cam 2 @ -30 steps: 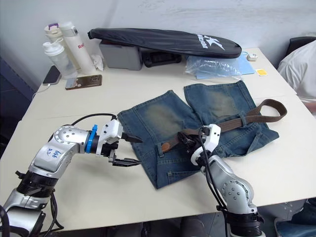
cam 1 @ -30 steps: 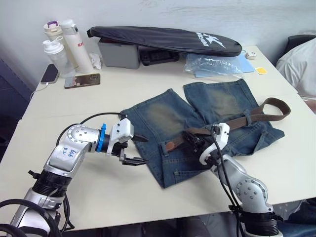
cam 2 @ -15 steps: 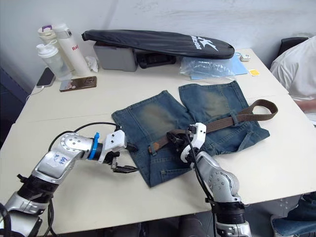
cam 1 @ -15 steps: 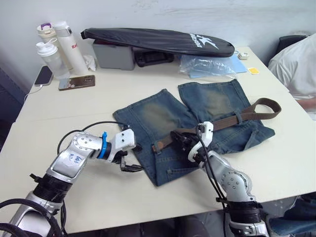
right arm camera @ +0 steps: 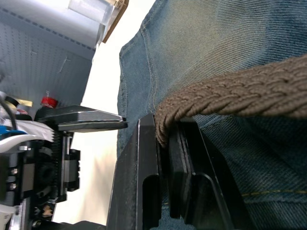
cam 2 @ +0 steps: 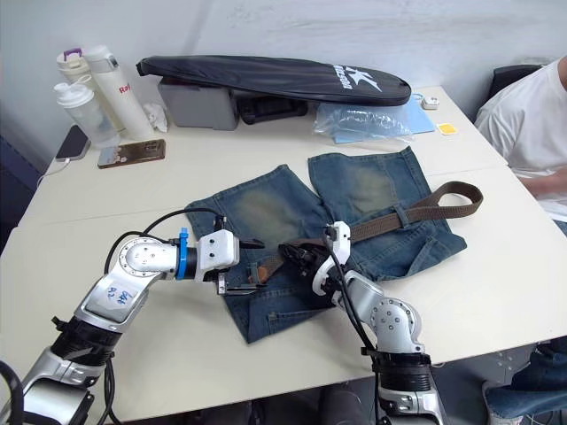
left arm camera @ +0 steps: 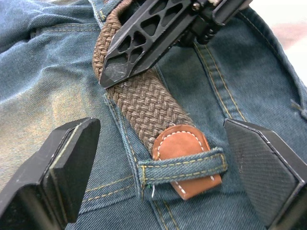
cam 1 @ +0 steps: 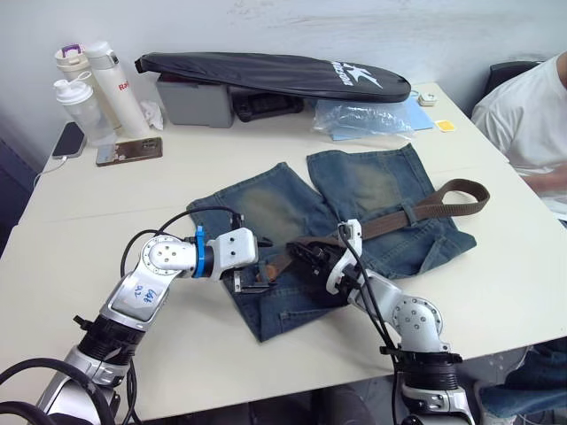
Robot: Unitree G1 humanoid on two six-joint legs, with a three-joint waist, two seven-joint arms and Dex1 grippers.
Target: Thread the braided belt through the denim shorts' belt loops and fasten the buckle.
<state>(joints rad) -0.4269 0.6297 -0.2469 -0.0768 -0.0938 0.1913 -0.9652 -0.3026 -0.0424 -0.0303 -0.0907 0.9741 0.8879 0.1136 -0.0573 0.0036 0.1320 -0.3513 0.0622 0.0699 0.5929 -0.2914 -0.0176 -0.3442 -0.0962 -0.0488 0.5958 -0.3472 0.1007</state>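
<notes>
Left gripper (left arm camera: pixel 158 167) now over belt loop (left arm camera: pixel 182 165), jaws wide, right gripper (cam 1: pixel 306 257) pinching braided belt (cam 1: pixel 403 211), white table (cam 1: pixel 221 159).

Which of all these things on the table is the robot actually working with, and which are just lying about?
In use:
- faded blue denim shorts
- dark brown braided belt, its leather tip under a denim belt loop
- left gripper, open
- right gripper, shut on the belt

Lying about:
- black racket bag
- grey box
- clear bluish plastic bag
- white bottles
- two phones
</notes>
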